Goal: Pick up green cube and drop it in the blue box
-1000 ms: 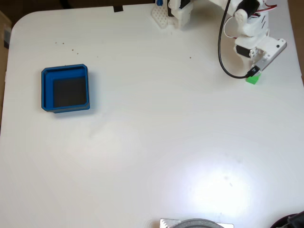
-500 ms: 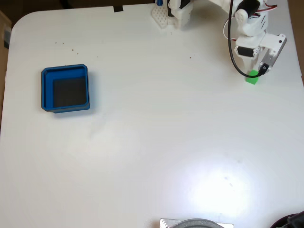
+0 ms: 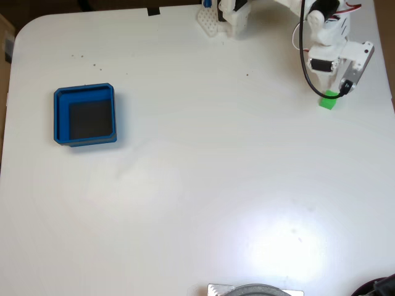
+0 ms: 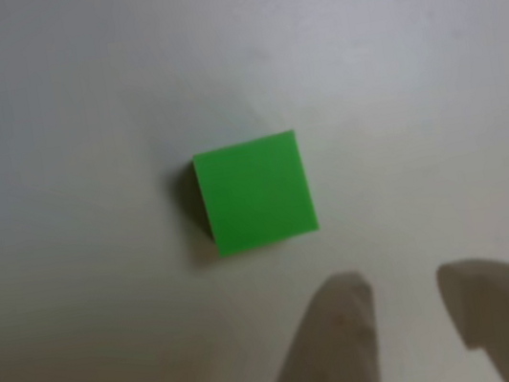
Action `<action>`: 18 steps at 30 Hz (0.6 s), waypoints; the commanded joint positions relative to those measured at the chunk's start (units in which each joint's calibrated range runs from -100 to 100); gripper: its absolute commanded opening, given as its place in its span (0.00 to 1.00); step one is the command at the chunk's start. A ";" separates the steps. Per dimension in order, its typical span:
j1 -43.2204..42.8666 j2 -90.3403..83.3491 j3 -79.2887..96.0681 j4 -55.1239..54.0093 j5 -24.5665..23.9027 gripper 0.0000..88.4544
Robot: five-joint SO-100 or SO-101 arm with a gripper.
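In the fixed view a small bright green solid cube [image 3: 328, 102] lies on the flat white bench [image 3: 197, 185] near its upper right corner, just below the white arm [image 3: 330, 43], whose wrist hangs over it with a black cable [image 3: 303, 58] looping beside it. The cube's upper edge is partly covered by the arm's end, so from here I cannot tell whether anything touches it. The square, shallow blue box with raised walls and a dark floor [image 3: 59, 117] sits well apart, far over on the left side of the bench, and nothing lies in it.

In the other view the cube [image 4: 255, 192] rests flat on the pale surface with a thin shadow along its left face. The tool [image 4: 402, 298] enters from the bottom edge; its two pale fingers [image 4: 340, 332] stand apart with a narrow gap between them, holding nothing. The fingertips lie just below and to the right of the cube, near it but not touching.
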 commanded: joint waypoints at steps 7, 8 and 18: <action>-0.49 -0.42 -3.80 0.29 0.15 0.15; -0.49 -0.42 -3.80 0.29 0.15 0.18; -0.49 -0.42 -3.71 0.37 -0.24 0.30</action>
